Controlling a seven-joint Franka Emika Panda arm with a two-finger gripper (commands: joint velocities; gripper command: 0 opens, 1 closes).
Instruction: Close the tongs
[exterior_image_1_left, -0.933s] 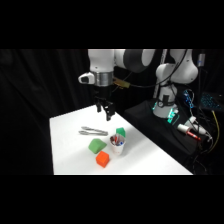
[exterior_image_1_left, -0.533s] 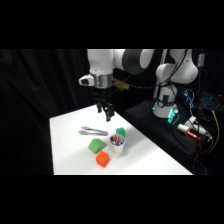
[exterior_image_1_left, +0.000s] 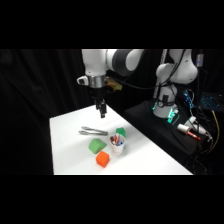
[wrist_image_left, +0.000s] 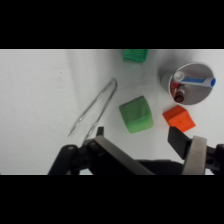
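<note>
**Operator:** Where's your arm sitting right now?

**Observer:** Your arm reaches in from the upper right of the side view, its forearm level and the wrist turned straight down. The claw (exterior_image_1_left: 102, 112) hangs above the far part of the white surface (exterior_image_1_left: 70, 150), clear of everything on it. In the wrist view the two fingers (wrist_image_left: 196, 156) stand well apart with nothing between them, so the claw is wide open and holds nothing.

**Operator:** And the tongs?

**Observer:** The tongs (exterior_image_1_left: 94, 131) lie flat on the surface, below the claw and a little nearer the camera. From the wrist you see their two thin arms spread apart at the tips and joined at the rounded end. A green block (wrist_image_left: 136, 114) lies just beside them, an orange block (wrist_image_left: 178, 118) further over, and another green block (wrist_image_left: 135, 54) is cut off by the top of that view.

**Operator:** Any writing you can read?

**Observer:** None you could read. The white cup (wrist_image_left: 192, 82) holds pens, one with a blue and white barrel, but any marking on it is too blurred. The bases of both fingers are cut off at the bottom edge of the wrist view
</note>
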